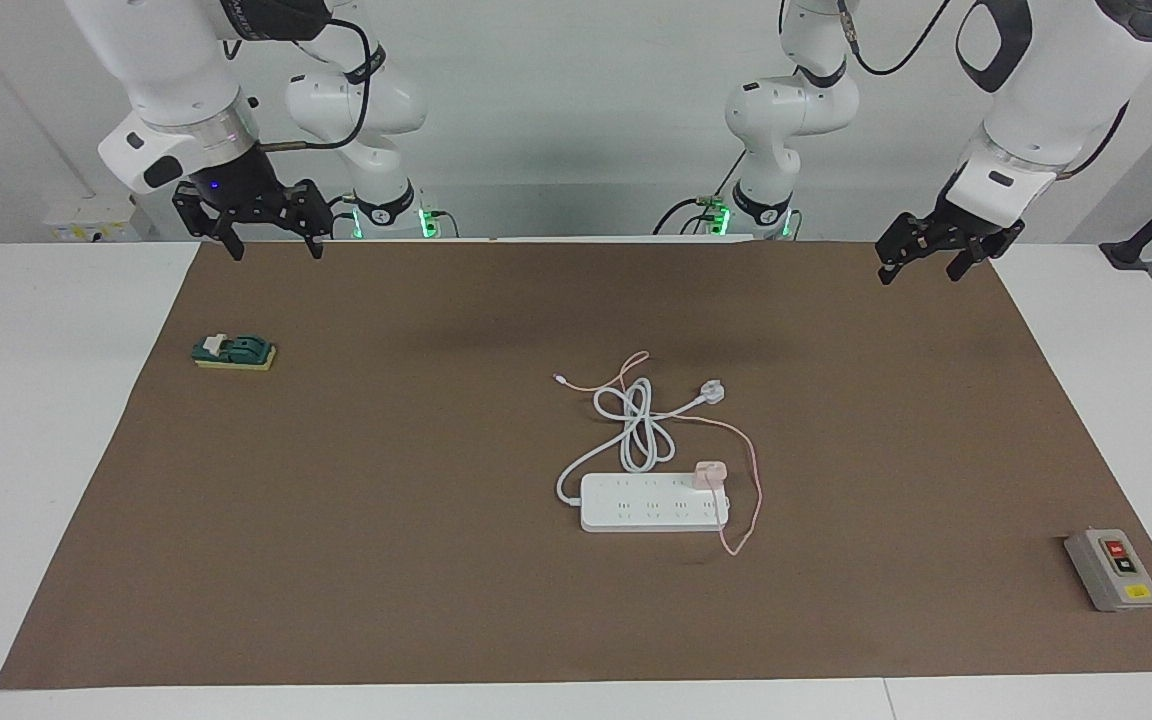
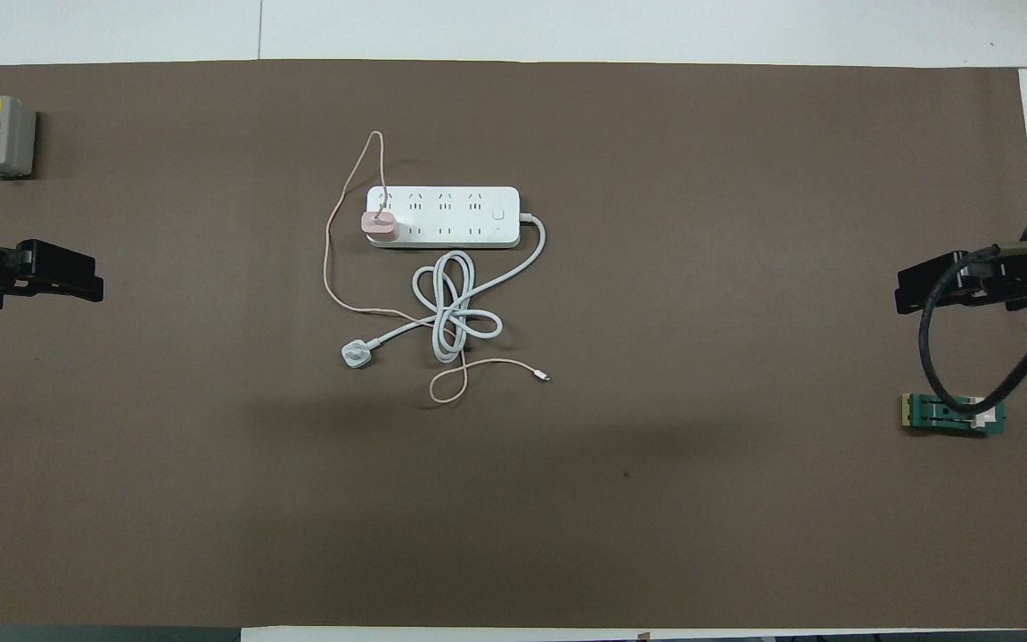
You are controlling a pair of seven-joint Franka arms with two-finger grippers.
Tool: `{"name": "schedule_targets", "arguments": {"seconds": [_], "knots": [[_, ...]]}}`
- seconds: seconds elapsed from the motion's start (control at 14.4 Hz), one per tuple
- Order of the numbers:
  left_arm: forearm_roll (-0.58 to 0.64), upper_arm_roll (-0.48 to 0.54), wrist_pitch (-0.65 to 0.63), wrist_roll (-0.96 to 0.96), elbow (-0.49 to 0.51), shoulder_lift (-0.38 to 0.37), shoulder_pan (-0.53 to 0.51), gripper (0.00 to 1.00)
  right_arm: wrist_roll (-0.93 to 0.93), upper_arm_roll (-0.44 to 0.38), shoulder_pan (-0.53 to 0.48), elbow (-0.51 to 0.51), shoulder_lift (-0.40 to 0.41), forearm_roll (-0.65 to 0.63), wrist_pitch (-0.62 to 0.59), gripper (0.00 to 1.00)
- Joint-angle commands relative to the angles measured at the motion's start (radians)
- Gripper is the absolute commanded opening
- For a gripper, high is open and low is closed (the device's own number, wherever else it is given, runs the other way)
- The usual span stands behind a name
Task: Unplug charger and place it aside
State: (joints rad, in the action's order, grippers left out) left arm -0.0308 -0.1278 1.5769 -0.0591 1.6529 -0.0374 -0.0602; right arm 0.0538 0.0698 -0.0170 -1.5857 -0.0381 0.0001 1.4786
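Charger (image 1: 710,473) sits plugged in; both hands (image 1: 921,262) (image 1: 273,237) hover open, empty.

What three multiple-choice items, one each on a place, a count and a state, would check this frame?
1. Where is the charger?
A. Plugged into the strip, at the end toward the left arm
B. Lying on the mat beside the grey switch box
C. Held in a claw

2. How many arms show?
A. One
B. Two
C. Three

3. What is the left claw doing?
A. Gripping the cable
B. Pressing the strip
C. Open, raised over the mat's edge, holding nothing

Answers:
1 A: the pink cube sits in an end socket of the strip.
2 B: one comes in at each end of the table.
3 C: its fingers stand apart, well away from the strip.
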Motion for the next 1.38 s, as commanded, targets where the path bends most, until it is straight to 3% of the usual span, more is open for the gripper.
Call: {"name": "schedule_targets", "arguments": {"seconds": [0.0,0.83,1.11,1.32], "knots": [[-0.006,-0.003,0.017,0.001,0.025,-0.021,-0.009,1.00,0.011,0.008,-0.015,-0.023,-0.019,0.017,0.016,1.00],[-0.006,-0.003,0.018,-0.004,0.021,-0.016,-0.001,1.00,0.026,0.008,-0.012,-0.025,-0.020,0.018,0.012,1.00],[-0.006,0.004,0.018,-0.013,0.027,-0.018,0.000,1.00,0.119,0.008,-0.020,-0.043,-0.019,0.072,0.020,1.00],[-0.006,0.004,0.020,-0.051,0.024,-0.015,-0.010,1.00,0.305,0.008,-0.006,-0.103,-0.016,0.130,0.092,1.00]]}}
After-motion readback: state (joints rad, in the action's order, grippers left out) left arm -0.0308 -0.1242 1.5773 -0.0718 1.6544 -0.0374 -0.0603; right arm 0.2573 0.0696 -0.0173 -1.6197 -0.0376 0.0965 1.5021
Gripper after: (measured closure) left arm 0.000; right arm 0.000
